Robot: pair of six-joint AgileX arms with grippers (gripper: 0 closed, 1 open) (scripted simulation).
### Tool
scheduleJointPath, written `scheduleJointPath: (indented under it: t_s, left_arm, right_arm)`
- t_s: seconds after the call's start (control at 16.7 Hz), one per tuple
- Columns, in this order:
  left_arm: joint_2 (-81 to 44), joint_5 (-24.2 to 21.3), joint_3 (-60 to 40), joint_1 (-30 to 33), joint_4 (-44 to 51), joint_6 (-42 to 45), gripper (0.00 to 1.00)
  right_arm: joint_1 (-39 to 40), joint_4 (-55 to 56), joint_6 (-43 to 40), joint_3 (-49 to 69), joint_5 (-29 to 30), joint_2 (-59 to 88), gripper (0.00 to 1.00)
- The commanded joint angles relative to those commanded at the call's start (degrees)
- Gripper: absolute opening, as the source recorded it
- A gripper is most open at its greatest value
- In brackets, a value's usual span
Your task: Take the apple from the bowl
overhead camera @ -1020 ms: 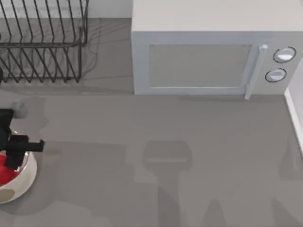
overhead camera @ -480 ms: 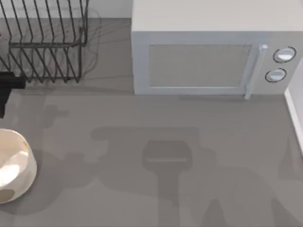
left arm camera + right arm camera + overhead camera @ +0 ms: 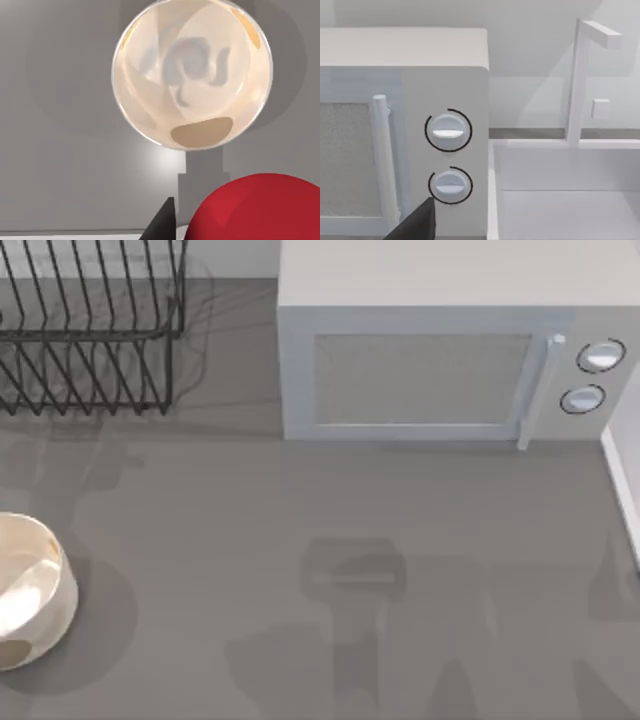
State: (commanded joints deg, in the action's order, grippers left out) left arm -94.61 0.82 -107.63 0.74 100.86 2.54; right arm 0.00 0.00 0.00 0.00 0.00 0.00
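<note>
My left tool is clamped on the apple, held high above the bowl. The bowl sits empty at the worktop's left edge. My right tool faces the microwave's dials; I cannot tell its state.

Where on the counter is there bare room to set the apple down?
The broad grey stretch between the bowl and the sink edge, in front of the microwave, lies bare. The back is crowded: dish rack left, microwave beside it. The apple sits by the left claw, above the bowl.
</note>
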Motion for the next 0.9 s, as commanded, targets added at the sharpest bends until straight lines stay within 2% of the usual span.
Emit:
scheduleJointPath:
  t_s: [0.36,0.48,0.66,0.9]
  left_arm:
    - [-0.1,0.0,-0.5,-0.1,0.4,0.0,0.00]
    - [-1.4,0.0,-0.3,1.9,-0.5,-2.0,0.00]
    - [-4.8,-0.2,1.0,9.1,-4.4,-9.5,0.00]
    - [-10.0,-0.5,4.4,23.9,-12.2,-25.5,0.00]
  right_arm:
    - [0.0,0.0,0.0,0.0,0.0,0.0,1.00]
    - [0.0,0.0,0.0,0.0,0.0,0.0,1.00]
    - [0.0,0.0,0.0,0.0,0.0,0.0,1.00]
    - [0.0,0.0,0.0,0.0,0.0,0.0,1.00]
